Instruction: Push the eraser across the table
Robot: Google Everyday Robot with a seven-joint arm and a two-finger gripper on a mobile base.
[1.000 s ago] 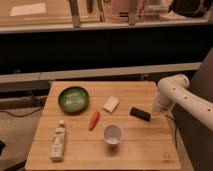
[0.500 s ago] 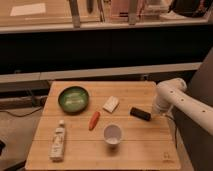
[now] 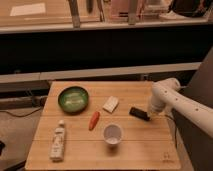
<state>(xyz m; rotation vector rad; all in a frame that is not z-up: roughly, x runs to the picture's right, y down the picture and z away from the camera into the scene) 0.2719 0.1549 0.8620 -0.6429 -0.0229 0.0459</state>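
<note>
The eraser point(image 3: 138, 113) is a small flat black block lying on the right part of the light wooden table point(image 3: 140, 150). My gripper point(image 3: 150, 116) is at the end of the white arm that comes in from the right. It sits low over the table, right at the eraser's right end and seems to touch it. The gripper's tip is in view.
A green bowl point(image 3: 73, 98) stands at the back left. A white block point(image 3: 111, 104), a carrot point(image 3: 94, 120) and a white cup point(image 3: 113, 134) are in the middle, left of the eraser. A bottle point(image 3: 57, 141) lies at the front left. A small dark mark point(image 3: 165, 160) is near the front right corner.
The arm has shifted slightly left and down toward the eraser. The eraser itself has barely moved, if at all.
</note>
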